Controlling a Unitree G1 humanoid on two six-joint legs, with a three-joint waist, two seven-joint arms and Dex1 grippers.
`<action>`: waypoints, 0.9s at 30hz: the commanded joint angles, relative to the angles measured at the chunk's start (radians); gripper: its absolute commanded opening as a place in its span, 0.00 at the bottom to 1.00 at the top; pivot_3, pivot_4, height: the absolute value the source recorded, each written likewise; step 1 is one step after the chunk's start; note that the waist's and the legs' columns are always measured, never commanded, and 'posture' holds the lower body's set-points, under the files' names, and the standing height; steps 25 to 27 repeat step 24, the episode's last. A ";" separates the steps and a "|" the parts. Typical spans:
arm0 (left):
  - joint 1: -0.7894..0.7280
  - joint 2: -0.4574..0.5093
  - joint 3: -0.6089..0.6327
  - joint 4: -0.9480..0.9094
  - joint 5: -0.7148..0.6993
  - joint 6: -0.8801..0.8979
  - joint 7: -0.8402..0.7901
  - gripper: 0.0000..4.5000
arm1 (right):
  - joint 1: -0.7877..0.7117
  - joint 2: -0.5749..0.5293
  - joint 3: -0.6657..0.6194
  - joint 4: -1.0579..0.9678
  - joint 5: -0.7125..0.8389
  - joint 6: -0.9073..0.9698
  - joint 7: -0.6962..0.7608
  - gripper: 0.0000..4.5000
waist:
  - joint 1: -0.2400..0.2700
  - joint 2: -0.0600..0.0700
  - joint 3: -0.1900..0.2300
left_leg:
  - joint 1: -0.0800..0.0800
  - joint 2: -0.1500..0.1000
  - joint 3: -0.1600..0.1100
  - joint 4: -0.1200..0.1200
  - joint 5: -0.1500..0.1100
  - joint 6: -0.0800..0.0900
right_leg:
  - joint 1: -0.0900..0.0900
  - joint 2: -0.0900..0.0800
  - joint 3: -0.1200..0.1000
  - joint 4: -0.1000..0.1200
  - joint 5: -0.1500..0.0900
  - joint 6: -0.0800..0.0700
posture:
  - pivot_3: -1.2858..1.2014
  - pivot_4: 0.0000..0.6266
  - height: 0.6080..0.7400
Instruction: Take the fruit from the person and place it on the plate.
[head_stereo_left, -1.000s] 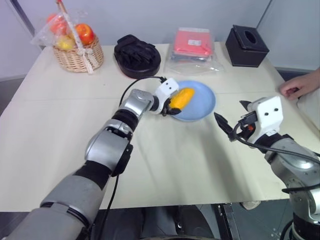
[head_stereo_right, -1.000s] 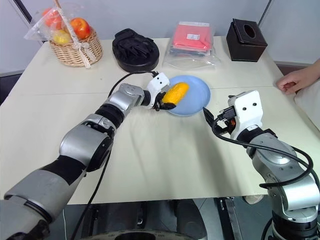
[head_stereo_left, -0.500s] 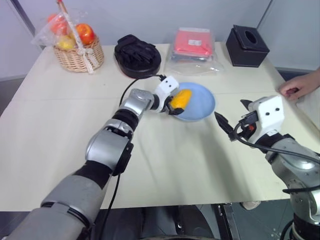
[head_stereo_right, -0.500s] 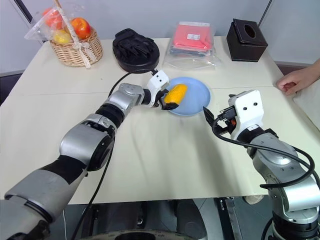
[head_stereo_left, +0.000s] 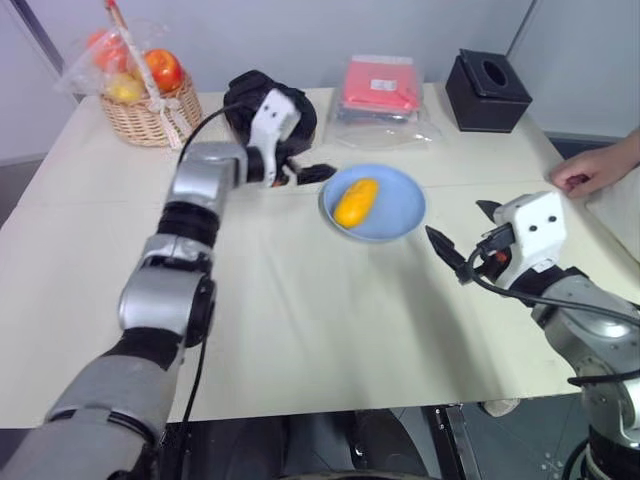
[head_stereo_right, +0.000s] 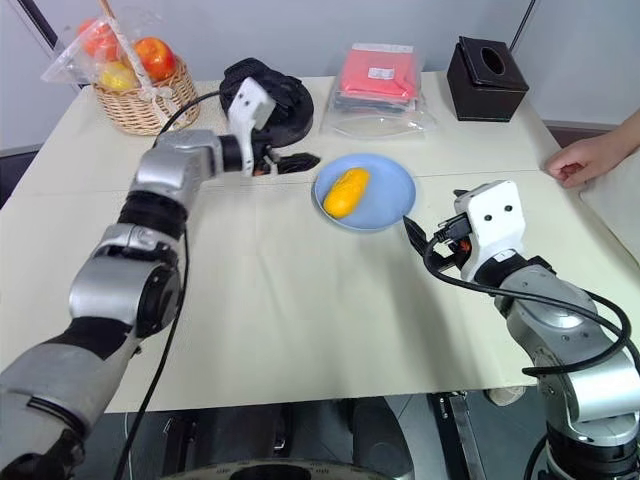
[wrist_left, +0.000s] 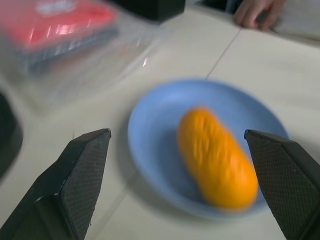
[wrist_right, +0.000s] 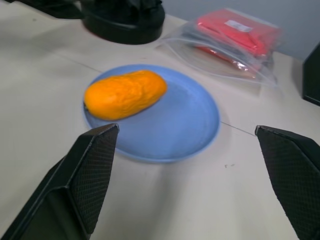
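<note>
The mango-like fruit (head_stereo_left: 355, 202) lies on the light blue plate (head_stereo_left: 398, 215), on the plate's left half, its long axis slanting from near left to far right. Nothing grips it. The plate sits flat on the cream table (head_stereo_left: 300, 320), toward the far middle.

The left gripper (head_stereo_left: 303, 170) hangs above the table just left of the plate, in front of the black ridged dish (head_stereo_left: 246, 97). Its 2 black fingers (wrist_left: 80, 180) are spread wide and empty; in the left wrist view the fruit and plate show between them, well clear of both.

The right gripper (head_stereo_left: 462, 243) hovers off the plate's near right edge, pointing toward it. Its 2 fingers (wrist_right: 82, 185) also stand wide apart with nothing between them.

A person's hand (head_stereo_left: 590, 172) rests on the table's right edge, well apart from the plate.

Along the far side stand a wicker basket (head_stereo_left: 150, 112) of round red-orange and yellow fruit wrapped in clear film, a red packet in a clear bag (head_stereo_left: 382, 88), and a black tissue box (head_stereo_left: 489, 90).
</note>
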 joint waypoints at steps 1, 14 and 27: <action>0.109 0.092 0.027 -0.343 -0.061 0.102 -0.010 0.99 | -0.020 -0.034 -0.030 0.018 0.008 -0.029 0.045 1.00 | 0.003 0.000 0.000 | 0.000 0.000 0.000 0.000 0.001 -0.001 | 0.000 0.000 0.000 0.000 0.000 0.000 | 0.52 0.24 1.00; 0.480 0.326 0.177 -0.909 -0.257 0.179 0.013 0.99 | -0.054 -0.161 -0.036 0.176 0.002 -0.121 0.246 1.00 | 0.009 0.000 0.000 | 0.000 0.001 0.000 0.001 -0.002 0.003 | 0.000 -0.001 0.000 0.000 0.000 0.000 | 0.52 0.24 1.00; 0.598 0.305 0.223 -1.023 -0.356 0.218 0.148 0.99 | -0.089 -0.184 -0.016 0.230 -0.009 -0.144 0.283 1.00 | 0.008 0.000 0.000 | 0.000 0.001 0.001 0.001 -0.002 0.004 | 0.000 -0.001 0.000 0.000 0.000 0.000 | 0.52 0.24 1.00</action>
